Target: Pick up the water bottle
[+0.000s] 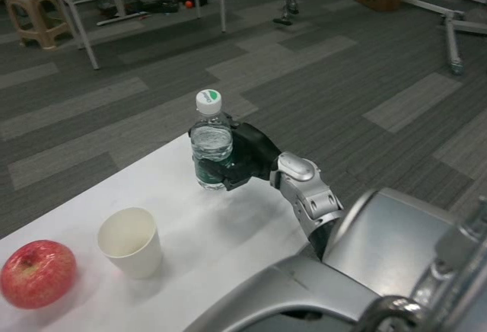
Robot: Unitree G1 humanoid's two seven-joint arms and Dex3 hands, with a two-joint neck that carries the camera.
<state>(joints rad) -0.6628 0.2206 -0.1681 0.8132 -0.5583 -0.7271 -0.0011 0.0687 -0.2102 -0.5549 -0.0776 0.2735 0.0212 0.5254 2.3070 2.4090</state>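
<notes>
Past the white paper cup [130, 241], your right hand [242, 161] grips the clear plastic water bottle [211, 142]; lift straight, keeping it upright

The right hand [245, 158] grips the upright water bottle [211, 143] near the white table's [205, 233] far edge.

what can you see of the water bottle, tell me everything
The bottle is small, of clear plastic, with a white cap that bears a green mark on top. Its upper part shows ribbed, see-through walls; a dark green label wraps the lower part. It stands upright near the far edge of the white table, and whether its base rests on the surface cannot be told. The right robot hand grips it from the side, black fingers wrapped around the lower body. Nothing else touches it.
</notes>
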